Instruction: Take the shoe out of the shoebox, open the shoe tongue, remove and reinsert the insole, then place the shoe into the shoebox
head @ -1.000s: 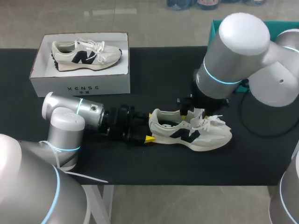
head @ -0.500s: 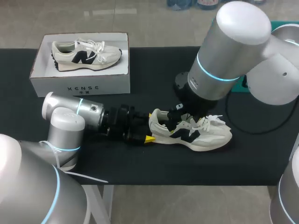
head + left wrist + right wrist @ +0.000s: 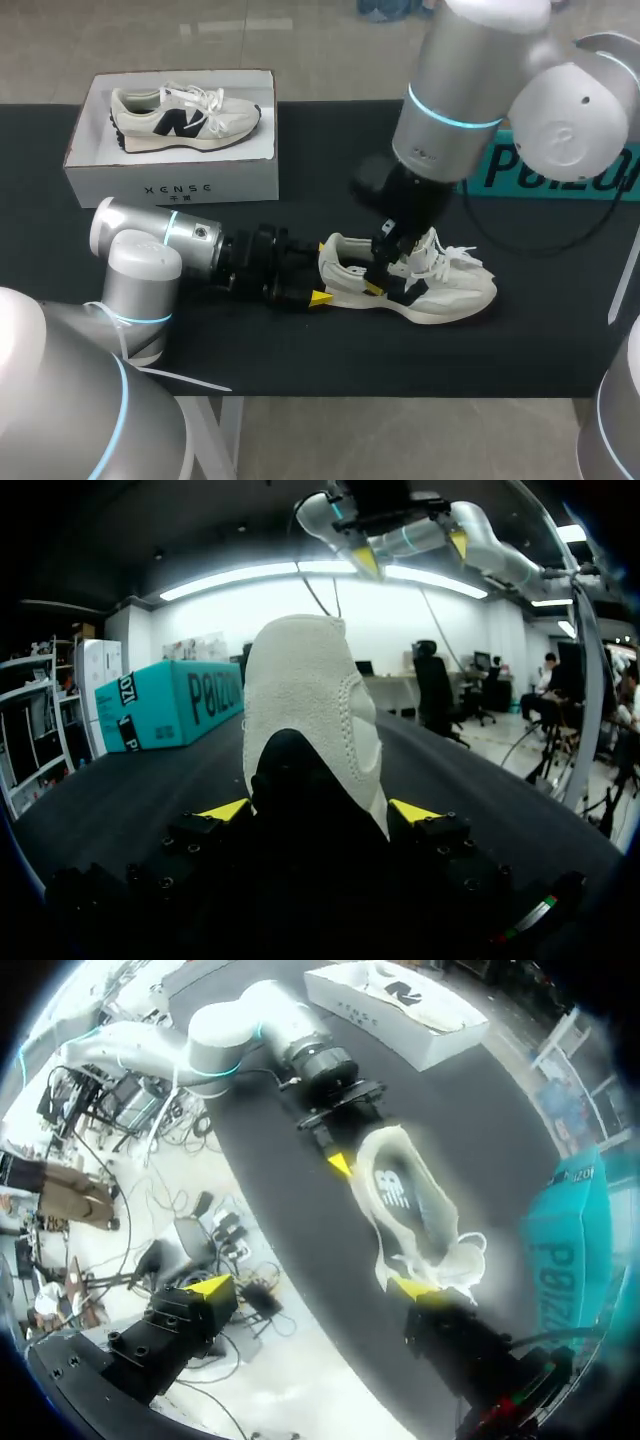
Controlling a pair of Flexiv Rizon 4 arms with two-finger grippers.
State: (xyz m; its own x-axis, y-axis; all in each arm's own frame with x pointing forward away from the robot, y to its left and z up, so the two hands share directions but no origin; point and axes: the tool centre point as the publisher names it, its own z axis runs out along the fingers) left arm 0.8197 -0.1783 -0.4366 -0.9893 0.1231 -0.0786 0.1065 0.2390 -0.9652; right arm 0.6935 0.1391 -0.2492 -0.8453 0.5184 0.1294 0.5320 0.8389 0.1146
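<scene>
Item in hand: white knit sneaker with dark side logo (image 3: 440, 285), out of the box and lying on its sole on the black table (image 3: 330, 170), well apart from the white cardboard shoebox (image 3: 170, 185). The box holds a second matching sneaker (image 3: 185, 118).

Left gripper (image 3: 320, 810) lies low on the table, clamped on the sneaker's heel, one yellow tip on each side.

Right gripper (image 3: 315, 1288) hangs over the shoe's mouth with its fingers spread wide and holds nothing; one tip is beside the white laces (image 3: 465, 258).

Assessment: the tongue-opening step is done, and the dark insole (image 3: 400, 1195) is seated inside. The next move calls for the right fingers to reach into the shoe's mouth for the insole while the left holds the heel firm.

View comparison: the head view gives the layout, but the right arm hides the shoe's mouth. Only the right wrist view shows the insole and the finger spread. All three views show the grip on the heel.
</scene>
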